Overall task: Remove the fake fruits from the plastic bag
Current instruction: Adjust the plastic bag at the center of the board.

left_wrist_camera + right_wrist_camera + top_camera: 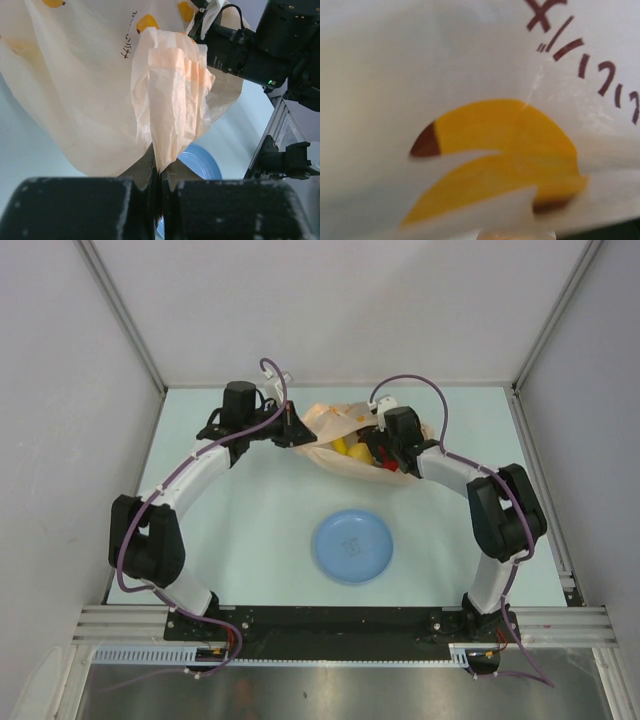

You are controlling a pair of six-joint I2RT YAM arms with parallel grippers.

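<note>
**Peach-orange plastic bag: condition and position**

The plastic bag (335, 423) is thin, translucent, crinkled film. It lies at the far centre of the table (250, 525), beyond the blue plate (352, 545). The film carries printed yellow banana marks (500, 155) and dark lettering. In the overhead view, yellow fruits (350, 448) and a red fruit (386, 467) show inside the open mouth.

The left gripper (159, 200) has its fingers pressed together on a gathered fold of the bag's edge, and the film fans upward from the pinch. The right gripper (393, 448) sits over the bag mouth. Whether its jaws are apart cannot be told.
</note>
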